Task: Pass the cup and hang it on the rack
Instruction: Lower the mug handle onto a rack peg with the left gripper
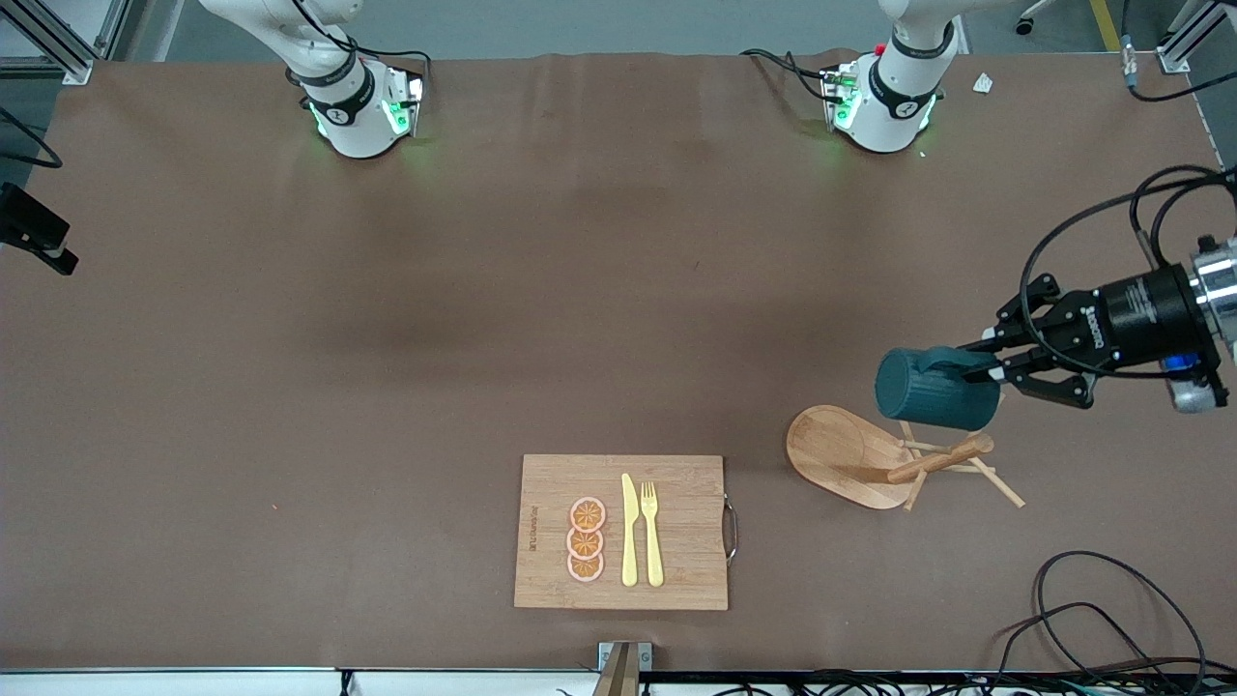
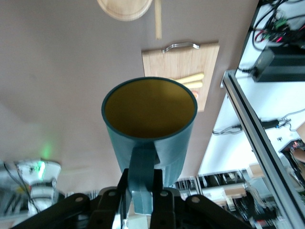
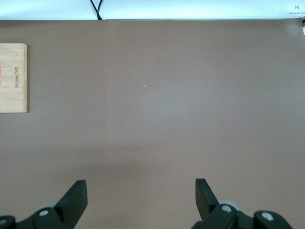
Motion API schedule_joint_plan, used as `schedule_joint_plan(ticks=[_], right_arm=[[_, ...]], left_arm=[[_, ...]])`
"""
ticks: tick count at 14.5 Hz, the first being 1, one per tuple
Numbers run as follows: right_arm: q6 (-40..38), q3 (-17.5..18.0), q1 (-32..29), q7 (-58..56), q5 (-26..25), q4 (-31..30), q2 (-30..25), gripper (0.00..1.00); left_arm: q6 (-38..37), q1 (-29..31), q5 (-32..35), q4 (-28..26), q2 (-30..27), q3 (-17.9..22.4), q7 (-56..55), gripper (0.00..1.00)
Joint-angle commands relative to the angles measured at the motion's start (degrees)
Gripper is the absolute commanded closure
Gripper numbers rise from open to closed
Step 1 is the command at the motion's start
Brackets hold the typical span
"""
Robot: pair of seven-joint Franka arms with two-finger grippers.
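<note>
Cup (image 1: 933, 389): dark teal-green, cylindrical, yellowish-tan inside. Held in the air on its side, over the pegs of the rack. Its side handle (image 2: 142, 183) is pinched between the fingers of the left claw (image 1: 995, 365); the open mouth faces back toward the claw.

Rack (image 1: 875, 452): light wooden mug tree, oval flat base, central post, thin angled pegs. Stands on the table (image 1: 387, 338) toward the left arm's end, beside the cutting board.

Left claw: closed on the cup's handle, reaching in from the left arm's end of the table.

Right claw (image 3: 141, 198): fingers spread wide, nothing between them, hovering over bare brown table; a corner of the cutting board shows in its wrist view. The right arm waits.

Cutting board (image 1: 623, 532): rectangular bamboo, metal handle on the edge toward the rack, lying near the front camera's edge of the table. On it: three orange slices (image 1: 586, 539) in a row, a yellow knife (image 1: 629, 532) and a yellow fork (image 1: 651, 534) side by side.
</note>
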Motion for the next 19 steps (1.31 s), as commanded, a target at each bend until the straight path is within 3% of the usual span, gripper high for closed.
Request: schedule_joint_plan(ticks=[1, 4, 16, 19], right_arm=[[-0.1, 0.0, -0.2, 0.2, 0.1, 0.5, -0.3, 0.0], [-0.1, 0.0, -0.2, 0.1, 0.1, 1.0, -0.3, 0.0], [-0.2, 0.0, -0.5, 0.0, 0.6, 1.4, 0.2, 0.0], [-0.2, 0.1, -0.3, 0.2, 0.7, 1.4, 0.3, 0.0]], left_arm=[[0.3, 0.4, -7.6, 0.6, 5.2, -0.3, 2.0, 1.0], [4.2, 0.6, -14.8, 0.6, 9.1, -0.1, 1.7, 1.0], [4.4, 1.0, -8.1, 0.2, 13.7, 0.2, 0.7, 1.0], [4.4, 1.1, -3.2, 0.2, 13.7, 0.2, 0.4, 1.0]])
